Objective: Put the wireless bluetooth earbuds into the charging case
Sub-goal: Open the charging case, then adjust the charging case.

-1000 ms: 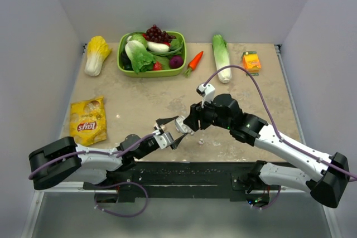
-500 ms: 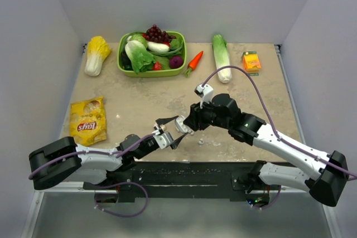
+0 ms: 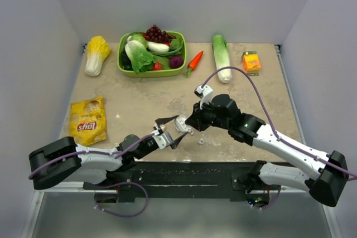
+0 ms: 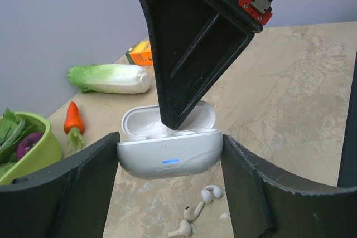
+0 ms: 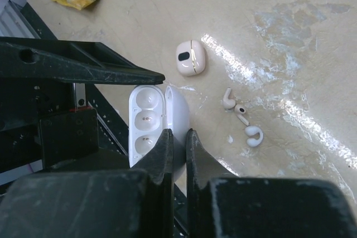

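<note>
The scene is lit brightly and evenly from above. Only soft, faint shadows are cast on the desk (image 3: 139, 104). In the right wrist view, streaks of glare are reflected off the desk. A soft sheen is shown on the charging case (image 4: 170, 151).

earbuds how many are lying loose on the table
2 clearly, side by side on the table beside the charging case: one stemmed earbud, one dark-spotted earbud. A hook-shaped white piece next to them may be a third.
</note>
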Controlling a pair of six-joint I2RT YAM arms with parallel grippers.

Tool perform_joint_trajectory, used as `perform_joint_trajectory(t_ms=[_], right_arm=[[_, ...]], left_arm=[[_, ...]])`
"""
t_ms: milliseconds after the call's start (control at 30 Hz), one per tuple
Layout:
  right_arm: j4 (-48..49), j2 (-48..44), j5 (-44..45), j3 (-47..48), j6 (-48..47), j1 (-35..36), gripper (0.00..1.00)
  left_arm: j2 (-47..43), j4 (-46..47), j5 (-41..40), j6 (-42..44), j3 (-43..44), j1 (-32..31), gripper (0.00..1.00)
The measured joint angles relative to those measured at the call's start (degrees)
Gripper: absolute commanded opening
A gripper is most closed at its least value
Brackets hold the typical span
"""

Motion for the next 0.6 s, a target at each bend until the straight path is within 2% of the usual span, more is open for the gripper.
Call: perform_joint_trajectory(t_ms=[33,67,133,167,233,300,333,367,467,600], right_arm=[[-0.17,-0.15,0.11,0.0,-0.31,0.0,0.0],[-0.48,-0.39,0.17,0.0,-0.7,0.0,0.0],[-1.36,-0.94,0.74,0.02,-1.7,0.02,0.0],[-1.95,-1.27,1.27,0.11,-2.23,0.0,0.0],[-2.97,-1.86,2.16,0.55,-3.32,-0.17,0.0],[-3.8,-2.54,3.21,0.87,-4.35,-0.39,0.0],[-4.26,-2.75,3.65,1.07,-4.87,-0.44,0.0],[-4.7,-2.91,4.09,1.27,-5.2,-0.44,0.0],[-5.49,-3.34,4.17,1.95,-5.99,-0.28,0.0],[-5.95,-3.98,4.0,3.04,-6.43,-0.15,0.0]], left_arm=[[0.0,0.04,-0.07,0.0,0.02,-0.11,0.25],[0.0,-0.04,-0.07,-0.04,0.07,-0.15,0.36],[0.0,-1.84,-0.39,-0.28,1.11,-0.26,0.44],[0.04,-3.52,-0.7,-0.66,2.21,-0.33,0.52],[0.22,-6.62,-1.42,-1.36,4.39,-0.48,0.58],[0.63,-9.14,-2.19,-2.19,6.45,-0.5,0.71],[0.81,-10.21,-2.49,-2.67,7.28,-0.55,0.88],[0.83,-10.88,-2.73,-3.15,7.74,-0.59,0.95],[0.96,-13.49,-4.98,-4.85,8.5,-0.44,1.0],[1.25,-16.48,-7.54,-6.08,8.52,-0.44,1.0]])
